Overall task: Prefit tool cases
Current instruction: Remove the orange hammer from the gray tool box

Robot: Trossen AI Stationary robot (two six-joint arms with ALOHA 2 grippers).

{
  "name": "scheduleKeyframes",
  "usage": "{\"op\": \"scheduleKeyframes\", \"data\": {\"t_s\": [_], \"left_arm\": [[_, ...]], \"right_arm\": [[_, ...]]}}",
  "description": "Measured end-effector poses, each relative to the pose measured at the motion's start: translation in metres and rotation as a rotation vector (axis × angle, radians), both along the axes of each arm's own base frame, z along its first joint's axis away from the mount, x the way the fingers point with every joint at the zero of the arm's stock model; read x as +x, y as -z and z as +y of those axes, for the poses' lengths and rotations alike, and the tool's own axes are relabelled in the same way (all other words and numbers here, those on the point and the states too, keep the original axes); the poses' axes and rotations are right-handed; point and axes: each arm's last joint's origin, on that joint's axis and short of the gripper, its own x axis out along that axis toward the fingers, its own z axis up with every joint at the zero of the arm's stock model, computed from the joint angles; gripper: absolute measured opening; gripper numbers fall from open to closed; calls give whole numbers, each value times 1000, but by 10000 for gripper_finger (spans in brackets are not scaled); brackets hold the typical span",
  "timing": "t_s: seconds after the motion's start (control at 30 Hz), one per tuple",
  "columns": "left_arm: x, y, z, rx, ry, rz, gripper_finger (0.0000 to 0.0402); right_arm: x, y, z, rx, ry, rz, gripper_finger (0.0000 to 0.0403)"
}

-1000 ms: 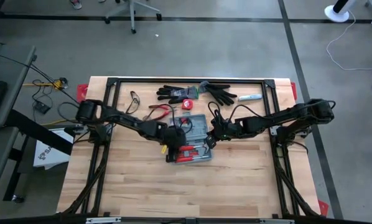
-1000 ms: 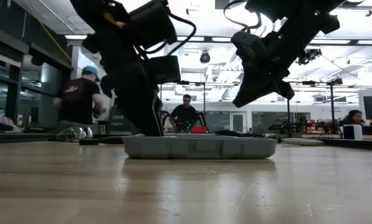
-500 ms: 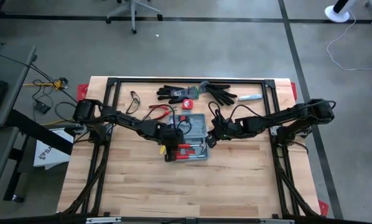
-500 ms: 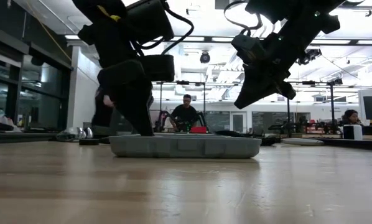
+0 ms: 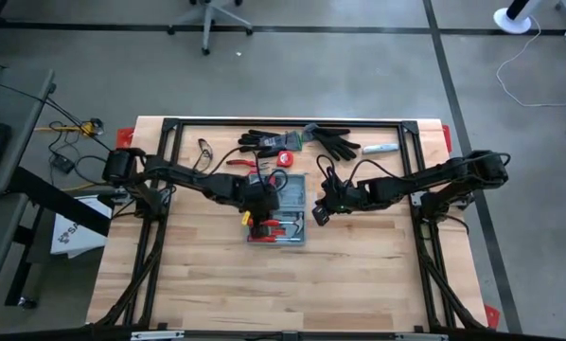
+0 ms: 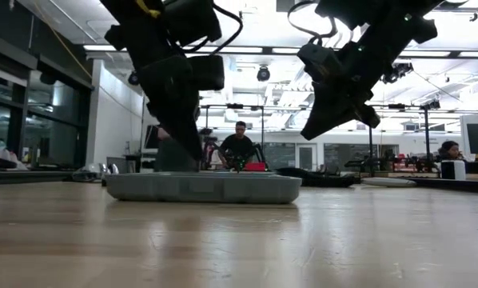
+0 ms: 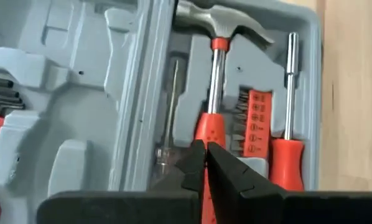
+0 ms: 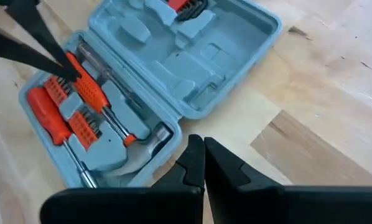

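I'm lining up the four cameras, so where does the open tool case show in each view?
High view: tool case at table centre, under the left gripper.
Low view: grey slab left of centre on the tabletop.
Left wrist view: fills the frame.
Right wrist view: open, upper left.
Shared landmark: the red-handled hammer, also in the right wrist view.

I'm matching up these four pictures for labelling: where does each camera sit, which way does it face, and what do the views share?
High view: above the table, looking straight down; only the dark left arm reaches the open grey-blue plastic tool case.
Low view: at table-top height, looking level across at the case's side wall; both arms hang in from above.
Left wrist view: on the left arm, looking past the shut left gripper at the red-handled hammer.
Right wrist view: on the right arm, past the shut right gripper.
All four share the case.
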Motion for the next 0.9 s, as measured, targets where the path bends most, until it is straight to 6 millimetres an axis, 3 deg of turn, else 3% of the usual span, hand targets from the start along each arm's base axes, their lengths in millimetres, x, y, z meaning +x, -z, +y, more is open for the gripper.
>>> {"op": "scheduleKeyframes", "data": {"t_s": [0.2, 0.43, 0.57, 0.8, 0.9], "left_arm": [[3, 10, 1, -53, 21, 29, 24], [3, 7, 3, -63, 18, 16, 26], [4, 6, 3, -113, 39, 9, 34], [5, 5, 3, -157, 64, -9, 92], [6, 5, 3, -154, 69, -14, 129]], "right_arm": [[17, -1, 8, 111, -145, -134, 0], [34, 32, 14, 213, -155, -110, 0], [39, 41, 20, 236, -182, -125, 0], [56, 44, 23, 176, -200, -53, 0], [65, 50, 23, 122, -206, 59, 0]]}}
